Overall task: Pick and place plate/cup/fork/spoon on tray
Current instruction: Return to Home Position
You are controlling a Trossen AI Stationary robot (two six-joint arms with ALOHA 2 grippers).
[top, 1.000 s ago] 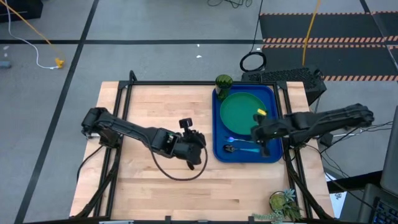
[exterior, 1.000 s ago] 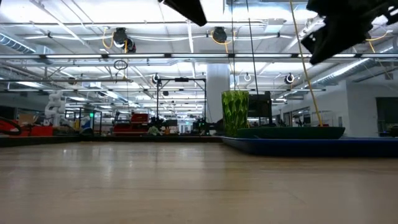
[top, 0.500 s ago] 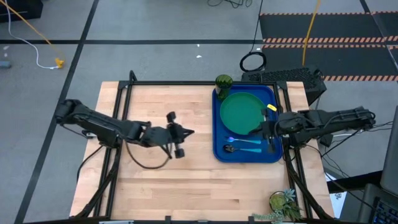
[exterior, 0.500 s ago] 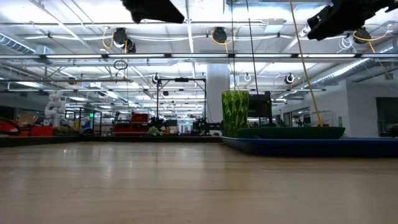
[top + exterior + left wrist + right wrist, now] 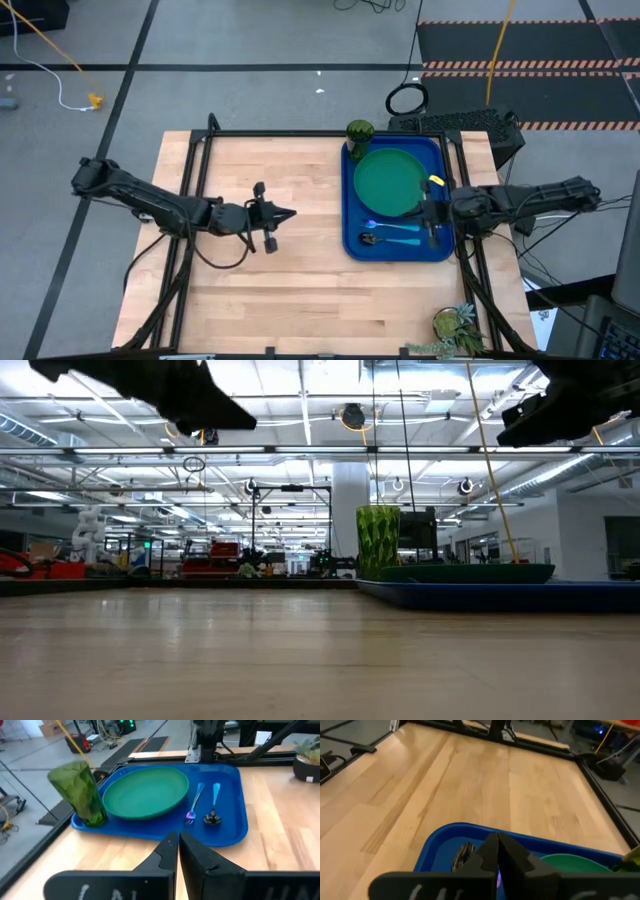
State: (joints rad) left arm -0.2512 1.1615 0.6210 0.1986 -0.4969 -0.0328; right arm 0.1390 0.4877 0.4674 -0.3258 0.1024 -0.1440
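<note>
We are counting one table (image 5: 260, 300), wooden, carrying one tray (image 5: 436, 248), which is lying along the table's right edge, toward the far right corner. The tray is holding four items. One plate (image 5: 388, 182) is lying flat in its far half. One cup (image 5: 359, 133) is standing upright in the tray's far left corner, just beside the plate. One fork (image 5: 392, 226) and one spoon (image 5: 385, 240) are lying side by side in the tray's near half, fork nearer the plate, their heads pointing toward the tray's left rim.

We are seeing two arms. The left gripper (image 5: 288, 214) is hanging over the middle of the table, well apart from the tray and pointing toward it; its fingers (image 5: 170, 851) are pressing almost together and holding nothing. The right gripper (image 5: 424, 210) is hanging over the tray's right rim, beside the plate; its fingers (image 5: 492, 851) are pressed together and carrying nothing.

One small potted plant (image 5: 452, 326) is sitting at the table's near right corner.
</note>
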